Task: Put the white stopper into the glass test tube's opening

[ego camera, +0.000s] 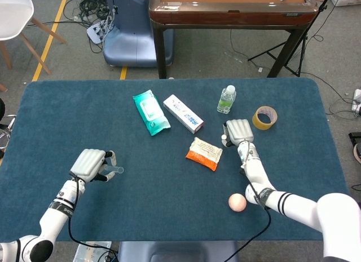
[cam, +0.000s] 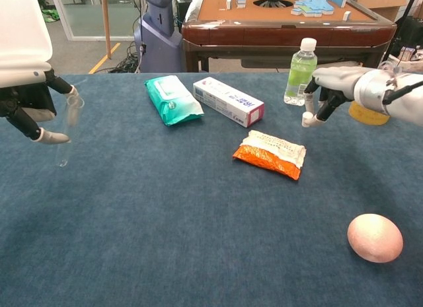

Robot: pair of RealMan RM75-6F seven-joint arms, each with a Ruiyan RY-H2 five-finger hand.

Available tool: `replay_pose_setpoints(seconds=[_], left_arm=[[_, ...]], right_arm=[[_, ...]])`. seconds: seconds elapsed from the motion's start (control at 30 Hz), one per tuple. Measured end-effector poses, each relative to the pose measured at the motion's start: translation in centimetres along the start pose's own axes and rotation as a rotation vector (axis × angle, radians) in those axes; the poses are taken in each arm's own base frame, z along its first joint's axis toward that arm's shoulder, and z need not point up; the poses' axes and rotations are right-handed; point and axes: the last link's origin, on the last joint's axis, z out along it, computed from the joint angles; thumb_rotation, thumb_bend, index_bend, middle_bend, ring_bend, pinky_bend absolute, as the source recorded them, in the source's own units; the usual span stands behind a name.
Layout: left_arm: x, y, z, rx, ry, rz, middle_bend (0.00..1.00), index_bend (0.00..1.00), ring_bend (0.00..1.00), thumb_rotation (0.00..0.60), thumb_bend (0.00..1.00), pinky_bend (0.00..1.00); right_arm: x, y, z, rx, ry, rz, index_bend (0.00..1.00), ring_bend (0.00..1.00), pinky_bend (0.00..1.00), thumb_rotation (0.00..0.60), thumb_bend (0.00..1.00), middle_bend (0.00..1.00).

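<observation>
Right robot hand (cam: pixel 330 89): pinches the white stopper (cam: pixel 307 117) in its fingertips, lifted above the table (cam: pixel 198 228).
Left robot hand (cam: pixel 30 105): grips the glass test tube (cam: pixel 68 129), opening upward, far left of the stopper.

Mostly bare cloth between hands; orange packet (ego camera: pixel 204 153) lies near the path.

Pretty even, bright indoor light in both views, soft shadows, everything sharp, just some glare on the wooden table (cam: pixel 284 26) edge.
</observation>
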Motion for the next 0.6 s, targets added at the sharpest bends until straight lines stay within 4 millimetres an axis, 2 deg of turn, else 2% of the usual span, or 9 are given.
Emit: replay_pose_setpoints(seconds=[0.27,0.4,0.6], left_arm=[[0.8,1.5,0.9,-0.014,-0.043,-0.114,1.00,0.66,1.00,0.600,0.27,1.00],[0.9,2.5,1.3,-0.027,-0.070,-0.163,1.00,0.66,1.00,0.600,0.27,1.00],[0.7,4.5,2.0,-0.057,-0.103,-0.222,1.00,0.66,1.00,0.600,0.27,1.00]], right_arm=[[3.8,-0.7,-4.8,0.156,0.076,0.150,0.61,0.98,1.00,0.600,0.35,0.91],[6.0,-1.7,-7.9,0.271,0.117,0.227,0.61,0.98,1.00,0.600,0.35,0.91],[7.7,-3.7,-11.3,0.419,0.147,0.326,0.61,0.98,1.00,0.600,0.35,0.91]])
